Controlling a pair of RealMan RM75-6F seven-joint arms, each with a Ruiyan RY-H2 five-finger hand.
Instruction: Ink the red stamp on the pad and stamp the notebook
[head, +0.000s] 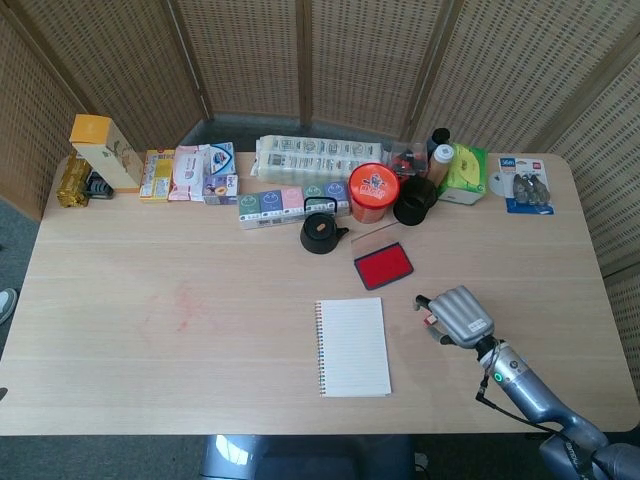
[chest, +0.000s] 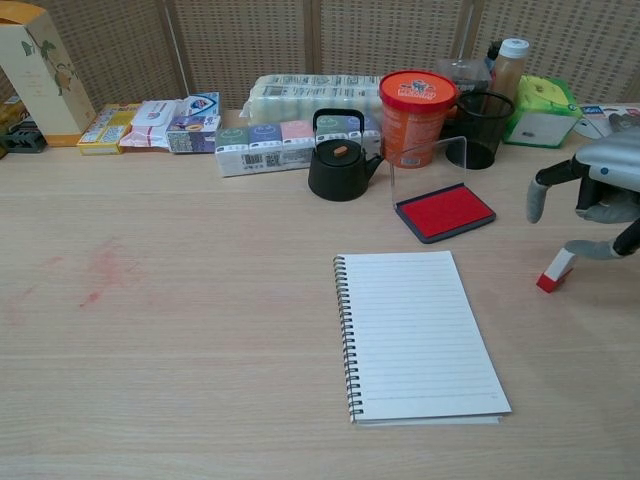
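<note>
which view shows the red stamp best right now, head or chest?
Chest view. The red stamp lies tilted on the table, its red end and white body visible beneath the right robot hand. In the head view the stamp is mostly hidden by that hand; only a small sliver shows.

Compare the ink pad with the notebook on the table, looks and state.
The ink pad is a small dark tray filled with red, while the notebook is larger, with white lined pages. The ink pad stands open with its clear lid raised behind it; the notebook lies flat with a blank page showing and a spiral binding on its left edge. The ink pad sits farther back, near the orange tub; the notebook lies nearer the front edge. Both are rectangular and untouched.
</note>
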